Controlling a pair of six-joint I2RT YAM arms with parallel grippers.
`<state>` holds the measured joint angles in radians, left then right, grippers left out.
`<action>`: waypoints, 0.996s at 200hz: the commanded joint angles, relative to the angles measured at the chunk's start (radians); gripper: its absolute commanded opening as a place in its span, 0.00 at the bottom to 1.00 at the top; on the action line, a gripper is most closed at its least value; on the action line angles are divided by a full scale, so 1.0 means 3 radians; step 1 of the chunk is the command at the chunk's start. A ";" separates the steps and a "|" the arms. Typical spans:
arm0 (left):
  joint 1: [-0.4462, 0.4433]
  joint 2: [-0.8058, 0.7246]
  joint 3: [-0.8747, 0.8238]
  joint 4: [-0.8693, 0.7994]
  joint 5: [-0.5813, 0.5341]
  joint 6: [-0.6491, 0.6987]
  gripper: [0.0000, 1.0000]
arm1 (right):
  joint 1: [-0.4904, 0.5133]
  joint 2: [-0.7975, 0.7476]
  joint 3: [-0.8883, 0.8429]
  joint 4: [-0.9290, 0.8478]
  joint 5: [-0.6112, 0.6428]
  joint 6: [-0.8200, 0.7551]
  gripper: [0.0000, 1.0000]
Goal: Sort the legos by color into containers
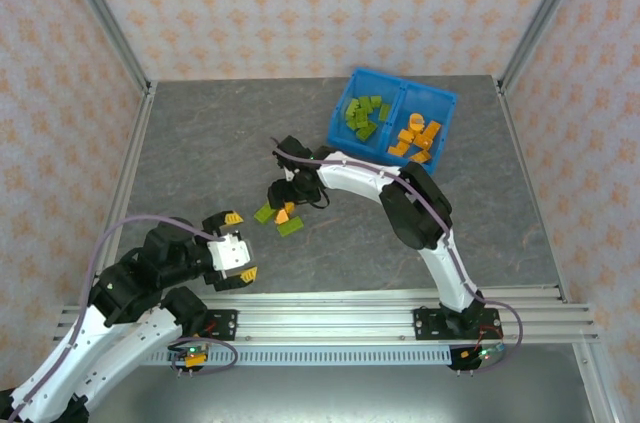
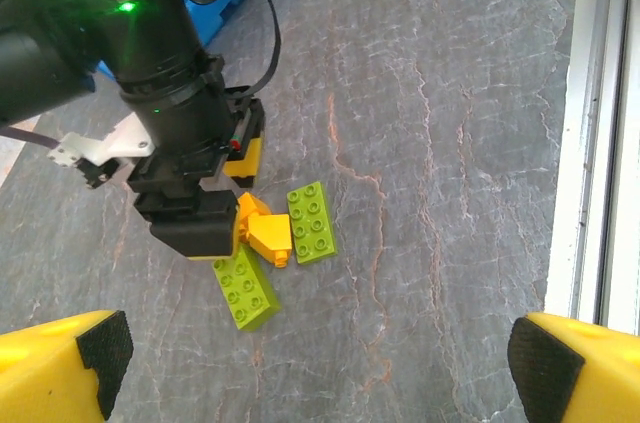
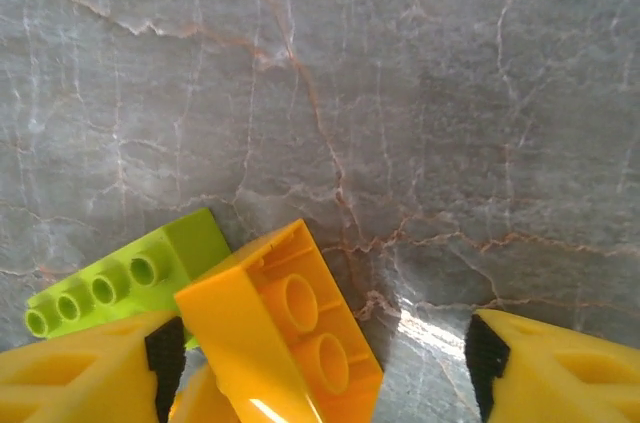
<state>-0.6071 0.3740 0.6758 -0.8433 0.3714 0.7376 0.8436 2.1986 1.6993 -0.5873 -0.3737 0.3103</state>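
Observation:
A small heap of legos lies mid-table: two orange bricks (image 1: 283,213) (image 2: 268,235) between two lime green bricks (image 1: 264,212) (image 1: 291,227). My right gripper (image 1: 285,199) (image 3: 325,353) is low over the heap. Its jaws straddle a tilted orange brick (image 3: 285,338), whose hollow underside faces the camera. The left pad (image 3: 165,353) is close against it, and a gap is left at the right pad (image 3: 487,348). A green brick (image 3: 130,273) lies just left of it. My left gripper (image 1: 242,245) (image 2: 325,373) hangs open and empty near the front. The blue bin (image 1: 440,103) holds green legos (image 1: 362,118) left and orange legos (image 1: 418,136) right.
Grey stone-patterned table with patterned walls on three sides. An aluminium rail (image 1: 330,313) runs along the near edge and also shows in the left wrist view (image 2: 590,143). In that view the two green bricks (image 2: 312,221) (image 2: 246,288) flank the orange ones.

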 commanded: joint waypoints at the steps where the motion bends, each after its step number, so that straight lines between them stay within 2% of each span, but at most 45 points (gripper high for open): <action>1: -0.0006 0.0011 -0.0043 0.0050 0.0091 0.0088 1.00 | -0.0018 0.0053 0.0076 -0.0013 0.0293 0.0129 0.64; 23: -0.0006 0.0012 -0.0130 0.0190 0.0150 0.0035 1.00 | -0.0045 0.0048 0.0025 -0.0011 0.0345 0.0210 0.52; 65: -0.0006 0.0104 -0.0187 0.0429 0.0244 -0.0024 1.00 | -0.0056 -0.0046 -0.0178 0.0009 0.0431 0.0267 0.45; 83: -0.0009 0.0154 -0.0174 0.0432 0.0250 0.0004 1.00 | -0.0061 -0.0130 -0.0303 0.0023 0.0540 0.0259 0.38; 154: -0.0007 0.0205 -0.0182 0.0540 0.0276 -0.0029 1.00 | -0.0071 -0.0596 -0.0630 0.0207 0.0518 0.0274 0.26; 199: -0.0006 0.0205 -0.0173 0.0616 0.0317 -0.0119 1.00 | -0.0078 -0.0874 -0.0696 0.0286 0.0577 0.0291 0.24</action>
<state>-0.6071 0.4332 0.6254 -0.7116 0.4389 0.7307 0.8257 2.0239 1.5024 -0.5144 -0.2501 0.3862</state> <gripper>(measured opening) 0.998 0.246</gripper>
